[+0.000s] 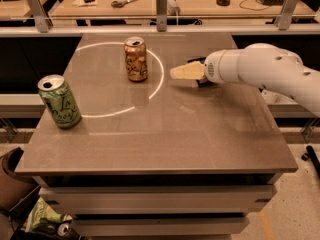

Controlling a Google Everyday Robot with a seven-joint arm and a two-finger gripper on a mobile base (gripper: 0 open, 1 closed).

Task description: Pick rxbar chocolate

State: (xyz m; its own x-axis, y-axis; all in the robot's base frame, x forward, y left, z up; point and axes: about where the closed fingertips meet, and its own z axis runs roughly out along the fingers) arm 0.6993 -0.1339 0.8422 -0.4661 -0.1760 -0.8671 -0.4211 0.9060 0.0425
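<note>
rxbar chocolate [202, 83] | look: you see only a small dark bit of it | pose: low and flat, as far as you can tell | place: right of the brown can [135, 59], well apart from it | cover: the rest hides under the gripper [175, 73], which hangs right of the brown can, just above the bar

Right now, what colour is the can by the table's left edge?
Green can, camera view; pincer hovers near brown can.
</note>
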